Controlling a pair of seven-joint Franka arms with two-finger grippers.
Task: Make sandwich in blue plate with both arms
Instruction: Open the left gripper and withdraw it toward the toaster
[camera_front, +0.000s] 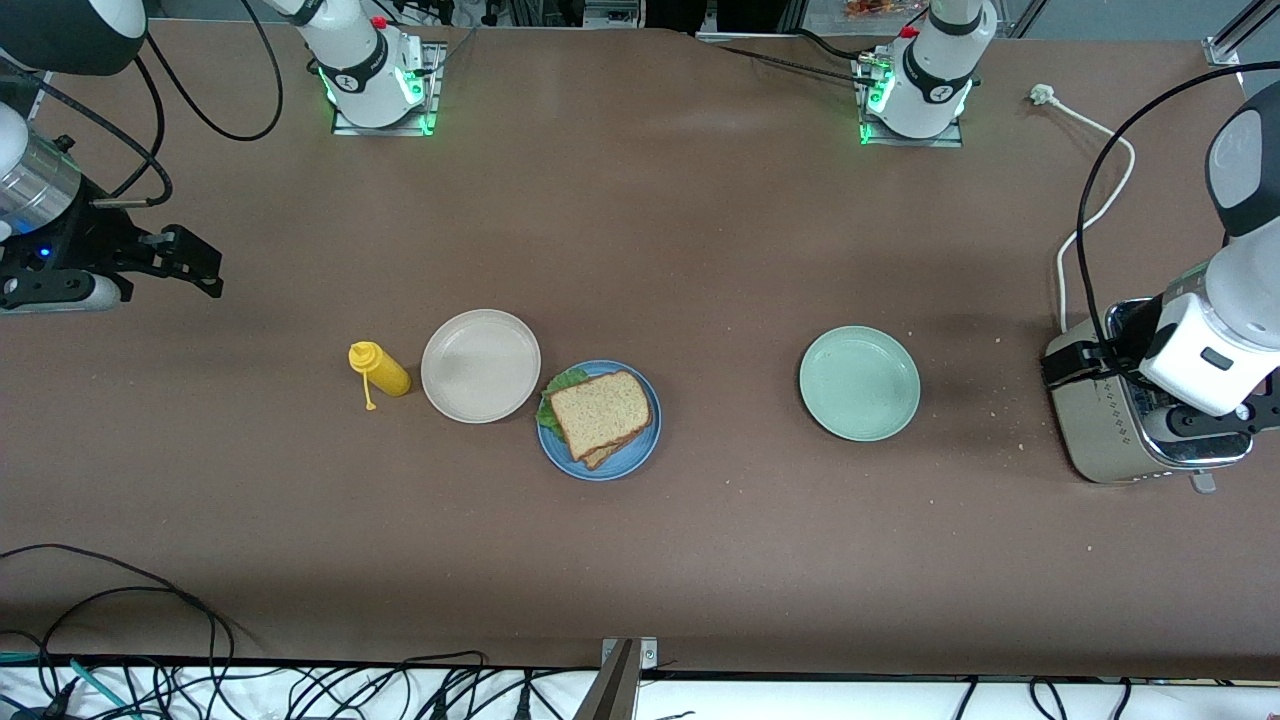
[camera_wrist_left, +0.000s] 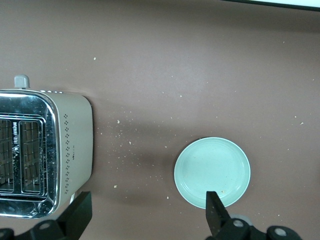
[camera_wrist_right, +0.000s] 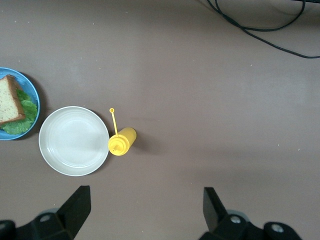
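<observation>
Hiding lower toast, sandwich (camera_front: 600, 414), lettuce (camera_front: 556, 392) seemingly peeking

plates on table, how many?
3. Blue plate holding the sandwich; cream plate close beside it, toward the right arm's end; mint plate toward the toaster.

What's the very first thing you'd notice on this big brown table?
The brown-bread sandwich with ruffled green lettuce sitting finished on the round blue plate, near the middle of the table. Beside it toward the right arm's end are an empty round cream plate and a small yellow squeeze bottle. Toward the left arm's end, an empty pale mint-green plate and a shiny silver toaster, with the left gripper over it, jaws open.
</observation>
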